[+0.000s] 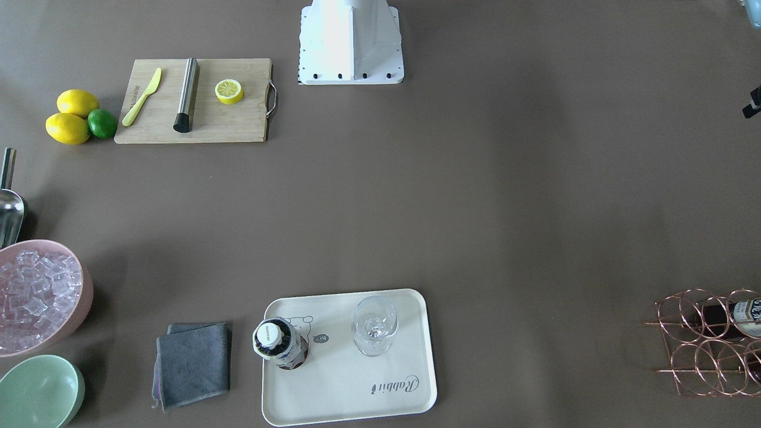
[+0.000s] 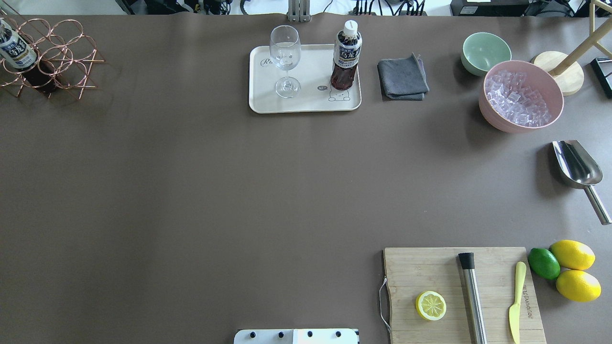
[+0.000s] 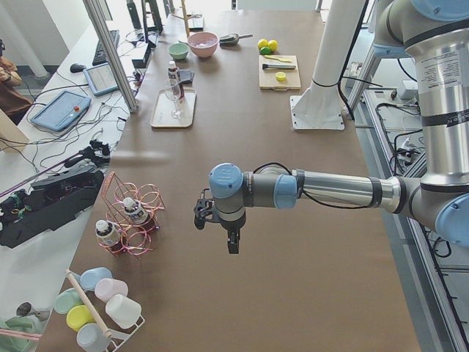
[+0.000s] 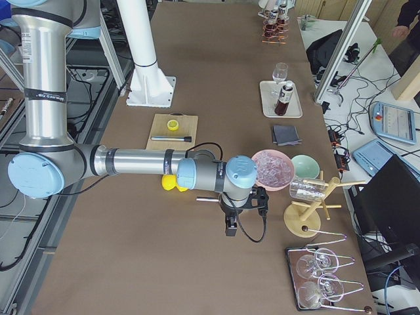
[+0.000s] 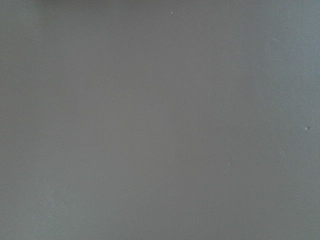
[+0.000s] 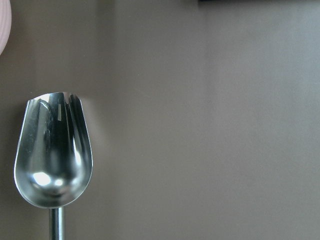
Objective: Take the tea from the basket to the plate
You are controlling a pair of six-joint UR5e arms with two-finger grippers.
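Observation:
A tea bottle (image 2: 346, 57) with a white cap stands upright on the cream plate (image 2: 311, 104), next to a clear glass (image 2: 285, 52); the front-facing view shows this bottle (image 1: 279, 345) on the plate (image 1: 357, 386) too. The copper wire basket (image 2: 52, 57) at the far left holds another tea bottle (image 2: 19, 55). My left gripper (image 3: 231, 248) shows only in the left side view, hanging over bare table beside the basket (image 3: 132, 220); it is open. My right gripper (image 4: 230, 230) shows only in the right side view, near the pink bowl; it is open.
A grey cloth (image 2: 402, 79), a mint-green bowl (image 2: 485, 50) and a pink bowl of ice (image 2: 497, 125) stand right of the plate. A metal scoop (image 2: 576, 165) lies below my right wrist (image 6: 54, 160). A cutting board (image 2: 430, 267) holds a half lemon, muddler and knife.

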